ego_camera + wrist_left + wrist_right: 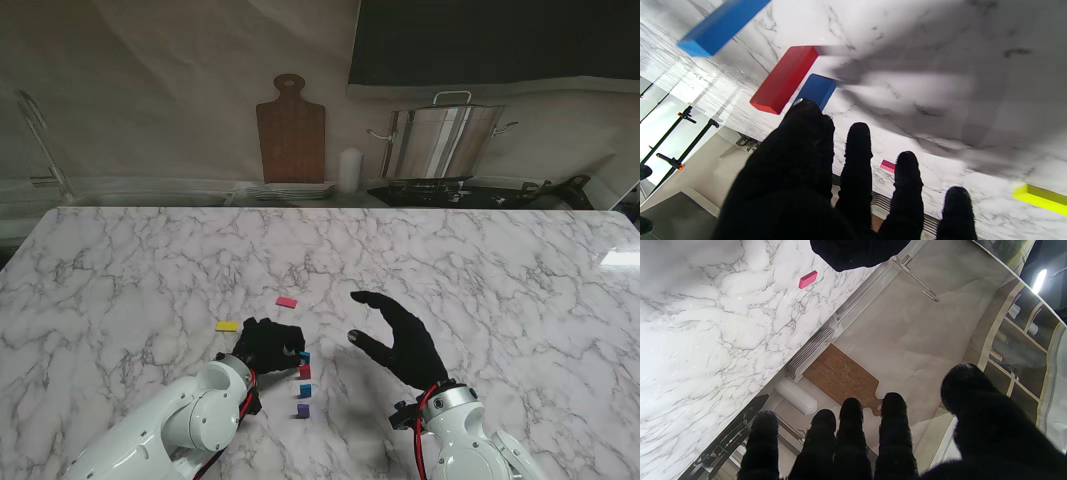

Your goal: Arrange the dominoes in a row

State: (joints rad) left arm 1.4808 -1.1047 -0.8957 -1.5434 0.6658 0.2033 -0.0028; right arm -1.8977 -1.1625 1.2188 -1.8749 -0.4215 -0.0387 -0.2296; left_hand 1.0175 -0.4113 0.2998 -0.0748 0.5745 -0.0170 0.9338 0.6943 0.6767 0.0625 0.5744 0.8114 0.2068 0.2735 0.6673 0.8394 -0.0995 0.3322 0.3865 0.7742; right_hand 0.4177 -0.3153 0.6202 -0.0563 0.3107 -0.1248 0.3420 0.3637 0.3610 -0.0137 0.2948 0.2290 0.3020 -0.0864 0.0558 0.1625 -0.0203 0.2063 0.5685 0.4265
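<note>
Both arms rise from the near corners of the marble table (120, 270), white shells ending in black-gloved hands. On the left, the left hand (268, 343) reaches toward a short line of upright dominoes, its fingers (858, 150) stretched forward and close together; its thumb and forefinger tips sit against the farthest blue domino (303, 356), though whether they actually pinch it I cannot tell. Nearer to me in that line stand a red domino (305, 371), a second blue one (305, 390) and a purple one (302, 410), spaced just apart. A yellow domino (227, 326) lies flat beside the left hand, and a pink domino (287, 302) lies flat farther off. To the right, the right hand (398, 335) hovers over bare marble, fingers (850, 426) spread and curled, holding nothing. Behind the table stand a cutting board (291, 128) and a steel pot (445, 140).
</note>
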